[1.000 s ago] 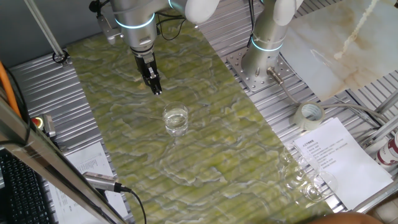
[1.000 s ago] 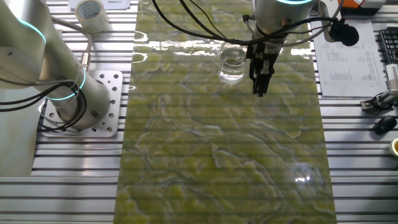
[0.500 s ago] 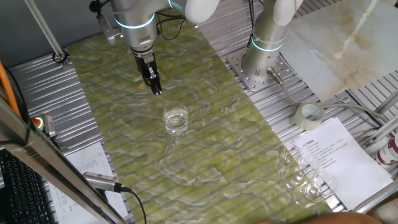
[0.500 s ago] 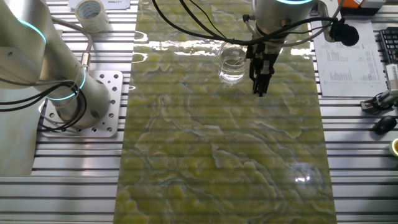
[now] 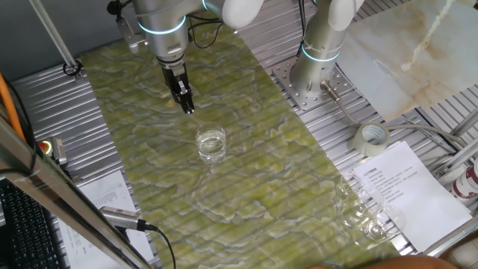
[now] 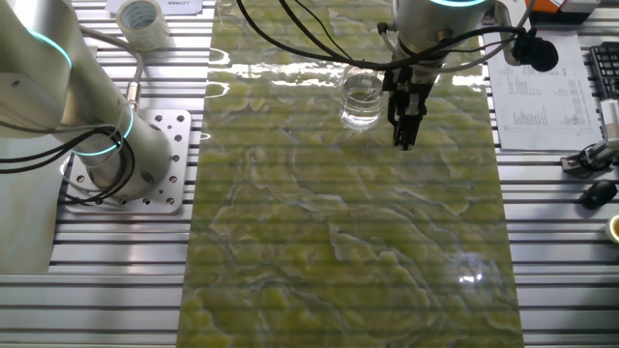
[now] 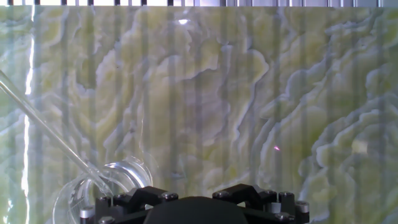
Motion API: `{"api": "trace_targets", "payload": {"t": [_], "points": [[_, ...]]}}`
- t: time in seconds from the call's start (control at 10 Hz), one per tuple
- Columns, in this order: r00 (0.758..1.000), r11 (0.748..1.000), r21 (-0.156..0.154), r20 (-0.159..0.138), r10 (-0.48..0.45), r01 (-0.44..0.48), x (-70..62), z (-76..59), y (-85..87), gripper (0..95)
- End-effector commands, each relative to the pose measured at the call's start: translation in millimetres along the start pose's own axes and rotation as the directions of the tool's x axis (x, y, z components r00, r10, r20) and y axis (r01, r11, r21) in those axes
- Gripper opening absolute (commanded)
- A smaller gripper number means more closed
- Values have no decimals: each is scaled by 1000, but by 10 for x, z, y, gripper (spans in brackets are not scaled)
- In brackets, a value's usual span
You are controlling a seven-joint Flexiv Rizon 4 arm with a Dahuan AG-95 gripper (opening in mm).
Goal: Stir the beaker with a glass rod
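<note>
A: Here's the gripper (image 5: 189, 109), hanging over the green marbled mat (image 5: 246, 187), fingers pointing straight down.

B: And the beaker (image 5: 211, 143)?

A: Upright on the mat, a little apart from the gripper, towards the near edge in one fixed view. From the other side the beaker (image 6: 362, 99) stands just left of the gripper (image 6: 403, 143), not touching it.

B: Are those fingers holding anything?

A: They are wide open, narrow and dark.

B: The glass rod?

A: The hand view gives it best: the glass rod (image 7: 46, 127) runs slanted from the upper left edge down into the beaker (image 7: 102, 186), its lower end inside the round mouth.

B: Anything else around?

A: A tape roll (image 5: 371, 138) off the mat beside a printed sheet (image 5: 399, 187), and clear glass vessels (image 5: 362, 217) nearby.
</note>
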State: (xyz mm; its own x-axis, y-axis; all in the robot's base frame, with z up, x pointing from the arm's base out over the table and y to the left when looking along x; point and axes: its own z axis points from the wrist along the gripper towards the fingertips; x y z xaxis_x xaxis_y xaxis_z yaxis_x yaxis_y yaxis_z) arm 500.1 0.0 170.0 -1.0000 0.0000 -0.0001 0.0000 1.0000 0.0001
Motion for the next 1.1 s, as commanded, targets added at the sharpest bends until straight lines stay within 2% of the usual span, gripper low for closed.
{"api": "trace_targets", "payload": {"t": [0.1, 0.7, 0.9, 1.1], "points": [[987, 990, -93, -109, -119, 109, 1, 0, 0, 0], [992, 995, -79, -103, -74, 66, 2, -7, 6, 0], [988, 990, -89, -96, -119, 111, 5, -14, 9, 0], [985, 988, -89, -108, -134, 124, 6, -15, 10, 0]]}}
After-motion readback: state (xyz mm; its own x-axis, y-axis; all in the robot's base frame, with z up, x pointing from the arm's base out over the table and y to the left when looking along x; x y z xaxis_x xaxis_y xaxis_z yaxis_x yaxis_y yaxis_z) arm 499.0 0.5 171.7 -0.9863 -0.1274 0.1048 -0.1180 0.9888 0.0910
